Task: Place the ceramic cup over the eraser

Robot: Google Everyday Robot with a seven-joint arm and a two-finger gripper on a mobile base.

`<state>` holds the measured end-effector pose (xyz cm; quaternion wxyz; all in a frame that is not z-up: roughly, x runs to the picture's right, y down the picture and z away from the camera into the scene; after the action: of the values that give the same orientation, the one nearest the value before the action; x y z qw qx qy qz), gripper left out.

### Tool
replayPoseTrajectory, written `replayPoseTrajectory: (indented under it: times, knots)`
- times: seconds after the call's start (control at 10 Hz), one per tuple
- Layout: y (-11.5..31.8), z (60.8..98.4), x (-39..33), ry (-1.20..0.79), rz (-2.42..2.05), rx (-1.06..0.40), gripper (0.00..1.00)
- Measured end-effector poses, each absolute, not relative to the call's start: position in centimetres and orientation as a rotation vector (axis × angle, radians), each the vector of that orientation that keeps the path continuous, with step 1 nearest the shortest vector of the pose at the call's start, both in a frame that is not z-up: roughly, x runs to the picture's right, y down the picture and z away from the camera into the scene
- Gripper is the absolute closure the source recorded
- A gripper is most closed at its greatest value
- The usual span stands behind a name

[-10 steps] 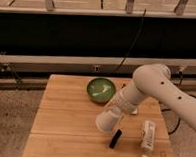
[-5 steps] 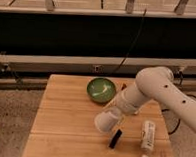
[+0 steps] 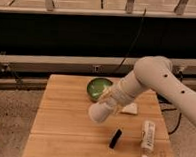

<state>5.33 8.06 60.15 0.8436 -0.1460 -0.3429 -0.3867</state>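
1. The hand pinches the ceramic cup, tilted above the middle of the surface.
2. The black eraser lies near the front edge, beside a white tube.
3. A green bowl sits by the back edge.

Warm, dimmish light; hand above the table casts seemingly faint shadow.

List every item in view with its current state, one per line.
Cup: held off the table, tilted, left of the eraser.
Tool: at the cup; grip hidden.
Eraser: flat, uncovered.
Green bowl: upright.
White tube: lying flat.
White scrap: lying flat.
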Motion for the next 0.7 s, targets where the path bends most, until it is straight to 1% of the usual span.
replayPoseTrajectory:
  times: [0.5, 0.7]
  knots:
    - [7.6, 58.6, 8.7, -0.651, -0.828, -0.372, 1.00]
    - [8.6, 57.1, 10.0, -0.615, -0.839, -0.411, 1.00]
